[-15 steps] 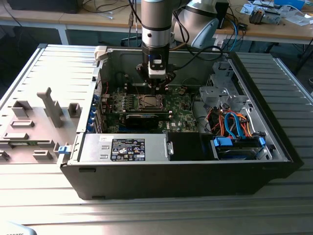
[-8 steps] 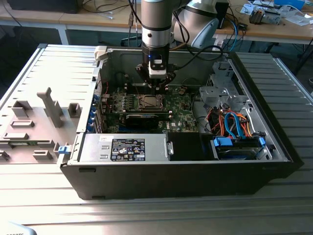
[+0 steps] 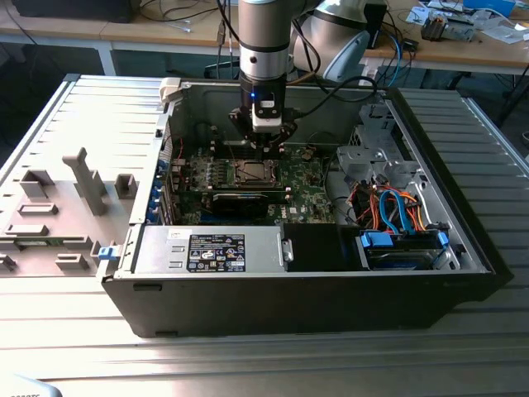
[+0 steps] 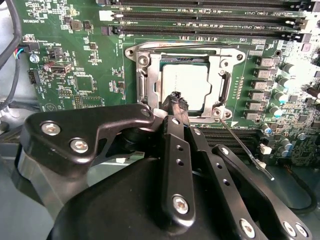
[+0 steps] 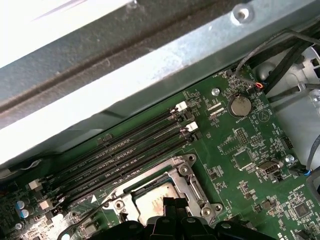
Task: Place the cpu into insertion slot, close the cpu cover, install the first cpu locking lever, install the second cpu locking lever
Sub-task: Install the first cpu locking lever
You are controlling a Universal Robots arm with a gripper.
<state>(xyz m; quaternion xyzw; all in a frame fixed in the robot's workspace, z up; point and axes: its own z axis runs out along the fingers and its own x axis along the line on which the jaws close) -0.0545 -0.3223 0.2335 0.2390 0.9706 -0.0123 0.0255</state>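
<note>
Silver-grey, flat-topped square cpu (image 4: 186, 85) lies seated in the dark insertion slot (image 4: 226, 87), and the thin silver metal cpu cover (image 4: 220, 65), a square frame with a large window, is folded flat over the slot so that the chip shows through the opening. That reads as chip placed and cover closed.

At the slot's edge nearest the wrist, the black two-fingered claw (image 4: 176, 99) has its tips pressed together with nothing visible between them, resting on or just above the cover's rim; I cannot tell whether they touch. The narrow shut tip seems suited to pushing at small hardware there.

Just beside that corner of the slot, a thin wire locking lever (image 4: 245, 147) angles away across the green circuit board (image 4: 85, 60), apparently unlatched.

Beyond the slot run the long black memory slots (image 4: 200, 20).

In the exterior view the grey arm (image 3: 264, 50) stands straight down over the slot, wrist vertical, inside the open black computer case (image 3: 314, 289) lying on the ribbed grey desk (image 3: 248, 364).
</note>
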